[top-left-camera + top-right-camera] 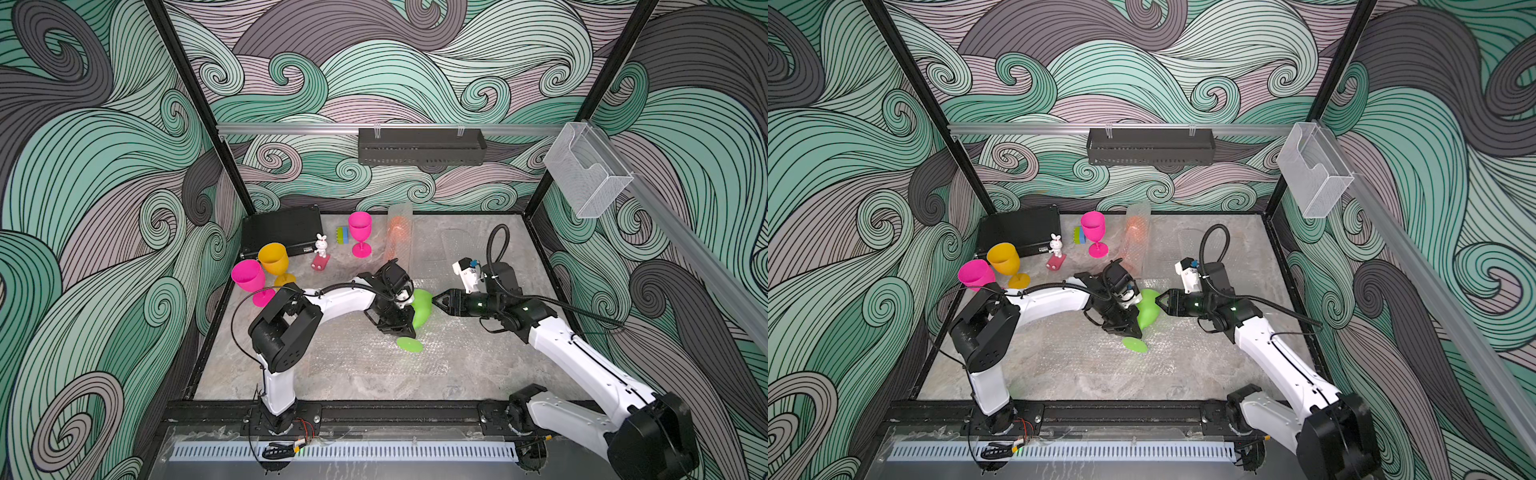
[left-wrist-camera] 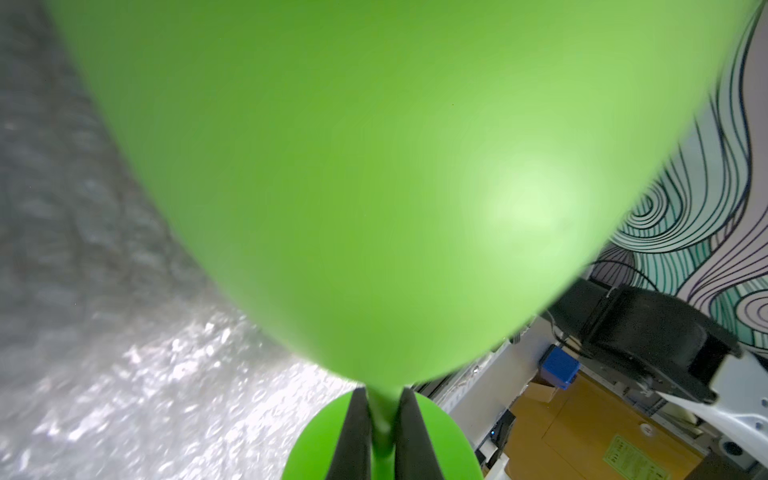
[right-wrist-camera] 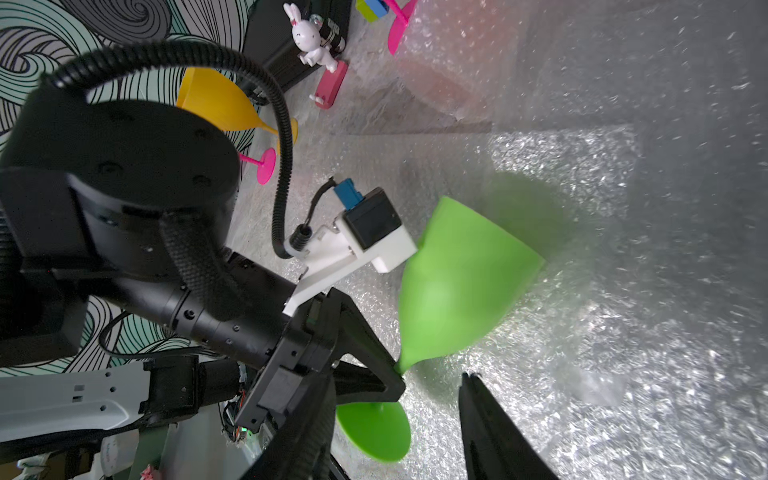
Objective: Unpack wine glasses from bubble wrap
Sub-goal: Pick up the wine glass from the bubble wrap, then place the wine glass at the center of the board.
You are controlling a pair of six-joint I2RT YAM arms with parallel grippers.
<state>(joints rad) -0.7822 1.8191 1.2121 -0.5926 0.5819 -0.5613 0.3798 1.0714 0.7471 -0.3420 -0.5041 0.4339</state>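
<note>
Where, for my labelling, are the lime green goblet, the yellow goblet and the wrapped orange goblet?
lime green goblet (image 1: pixel 422 309): in a top view, bowl.
yellow goblet (image 1: pixel 273 257): in a top view, bowl.
orange goblet (image 1: pixel 397 232): in a top view, bowl inside bubble wrap (image 1: pixel 401 210).

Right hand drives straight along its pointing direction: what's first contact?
Probably the bowl of the lime green goblet, just ahead of the right hand; the left hand grips its stem.

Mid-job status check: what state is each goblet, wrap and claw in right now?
lime green goblet: unwrapped, tilted, gripped at stem
left claw: shut on stem
right claw: open, beside the bowl
orange goblet: inside bubble wrap tube
yellow goblet: unwrapped, upright
front pink goblet: unwrapped, upright
back pink goblet: unwrapped, upright
flat bubble wrap sheet: spread under green goblet
</note>
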